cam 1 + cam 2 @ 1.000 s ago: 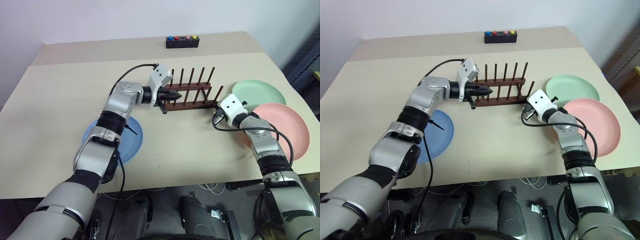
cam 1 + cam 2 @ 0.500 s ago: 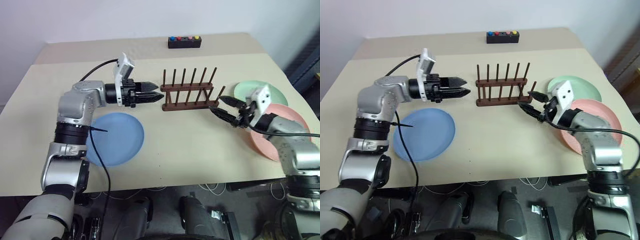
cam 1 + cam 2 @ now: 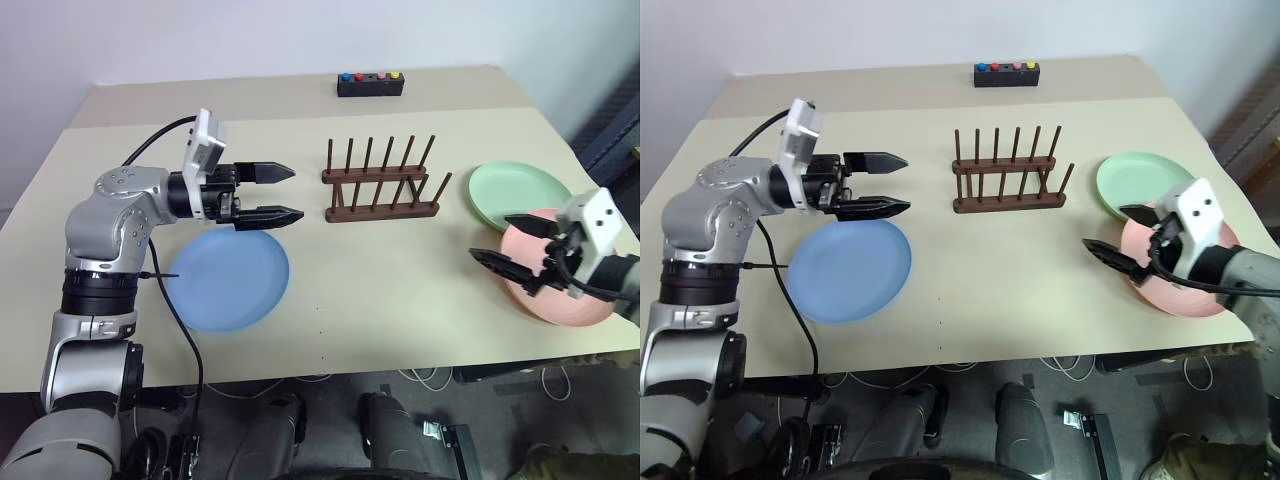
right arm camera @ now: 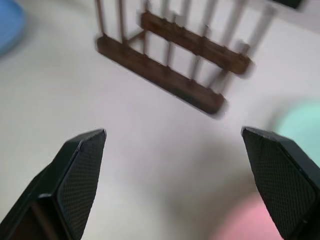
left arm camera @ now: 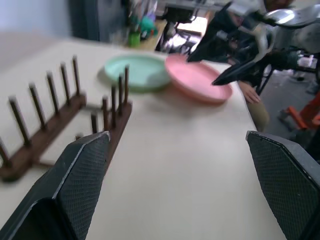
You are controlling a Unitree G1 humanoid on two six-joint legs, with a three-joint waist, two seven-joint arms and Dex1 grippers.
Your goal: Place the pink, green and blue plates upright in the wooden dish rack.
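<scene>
Left claw: my left gripper (image 3: 283, 192) hangs over the table's left half with its two black fingers spread wide and nothing between them; it points level toward the rack.
Right claw: my right gripper (image 3: 508, 242) hangs near the right edge of the table, fingers wide apart and empty, its tips over the inner rim of the pink plate and aimed toward the table's middle.
Under the left claw: the blue plate (image 3: 228, 278) lies flat on the table, just below and in front of the fingers, toward the front-left; the claw is apart from it.
Under the right claw: the pink plate (image 3: 580, 300) lies flat at the right edge, toward the front corner.
Beside the pink plate: the green plate (image 3: 515, 194) lies flat just behind it, also by the right edge; the pink plate's rim overlaps its front edge.
Rack: the wooden rack (image 3: 381, 184) stands in the middle of the table between my two claws, well apart from both, its pegs upright and every slot bare.
Back edge: a small black box (image 3: 370, 83) with coloured buttons sits there, behind the rack.
Table: tan top (image 3: 400, 300).
</scene>
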